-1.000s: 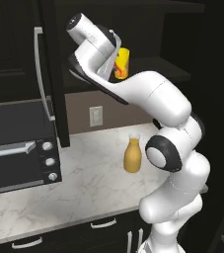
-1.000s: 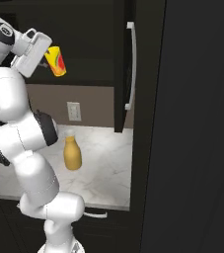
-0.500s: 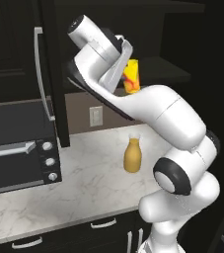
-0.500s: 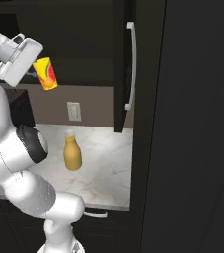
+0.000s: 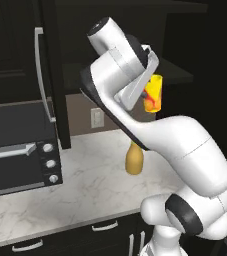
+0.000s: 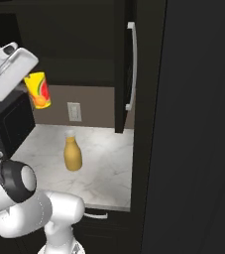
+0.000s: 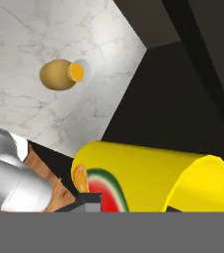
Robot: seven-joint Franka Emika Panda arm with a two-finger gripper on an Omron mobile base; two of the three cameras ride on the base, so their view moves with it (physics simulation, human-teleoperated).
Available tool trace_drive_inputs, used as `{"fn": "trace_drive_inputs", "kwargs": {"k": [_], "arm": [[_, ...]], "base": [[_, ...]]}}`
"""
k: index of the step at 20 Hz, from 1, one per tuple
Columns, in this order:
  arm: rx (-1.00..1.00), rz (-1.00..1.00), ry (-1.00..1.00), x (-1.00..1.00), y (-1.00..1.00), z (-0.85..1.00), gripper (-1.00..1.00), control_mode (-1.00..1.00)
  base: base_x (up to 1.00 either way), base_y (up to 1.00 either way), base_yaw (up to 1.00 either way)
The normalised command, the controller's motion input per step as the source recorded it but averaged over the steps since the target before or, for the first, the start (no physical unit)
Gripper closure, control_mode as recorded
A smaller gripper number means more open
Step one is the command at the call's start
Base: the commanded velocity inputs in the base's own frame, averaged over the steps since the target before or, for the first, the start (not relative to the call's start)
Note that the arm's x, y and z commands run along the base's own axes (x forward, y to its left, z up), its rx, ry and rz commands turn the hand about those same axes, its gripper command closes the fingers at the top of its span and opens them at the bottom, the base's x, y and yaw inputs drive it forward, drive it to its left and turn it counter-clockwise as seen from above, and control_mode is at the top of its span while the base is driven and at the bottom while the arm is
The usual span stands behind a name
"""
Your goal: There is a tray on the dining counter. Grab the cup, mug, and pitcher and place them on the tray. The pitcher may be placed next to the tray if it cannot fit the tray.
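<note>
Cup (image 5: 152,93) is in the claw (image 5: 146,93) — jaws closed on its side, held high in the air in front of the dark upper cabinets, well above the marble counter (image 5: 85,185). In the right base view the cup (image 6: 38,90) hangs slightly tilted off the gripper (image 6: 28,85); the hand view shows it lying across the bottom of the shot, open mouth to the right, and I can't see into it. So my read: the step in hand is carrying the first item, with the pick done and the placing not. The tray and the island aren't in these shots, so the next move calls for the base or arm to swing round to them, keeping the cup steady, then lowering it upright inside the tray's rim before letting go. The pitcher (image 6: 72,154) stands upright on the counter, around the middle and nearer the back wall than the front edge, below the cup and well apart from it; from above its round mouth (image 7: 76,72) shows — contents not readable. A black toaster oven (image 5: 20,150) sits at the counter's left end.
</note>
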Motion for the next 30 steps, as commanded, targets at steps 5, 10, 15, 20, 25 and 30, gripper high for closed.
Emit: {"fn": "trace_drive_inputs", "kwargs": {"k": [5,10,15,20,25,30], "arm": [[0.15,-0.03,0.03,-0.81,-0.28,-0.09,1.0,-1.0],[0.11,-0.04,0.03,-0.45,-0.1,-0.07,1.0,-1.0],[0.12,-0.03,0.09,-0.04,-0.26,-0.03,1.0,-1.0],[0.11,-0.03,0.09,0.0,-0.21,-0.02,1.0,-1.0],[0.07,-0.03,0.05,-0.09,-0.04,-0.01,1.0,1.0],[0.0,0.0,0.0,0.0,0.0,0.0,1.0,1.0]], "base": [[0.0,0.0,0.0],[0.0,0.0,0.0],[0.0,0.0,0.0],[0.0,0.0,0.0],[-0.11,-0.02,-0.01],[-0.97,-0.03,-0.05]]}}
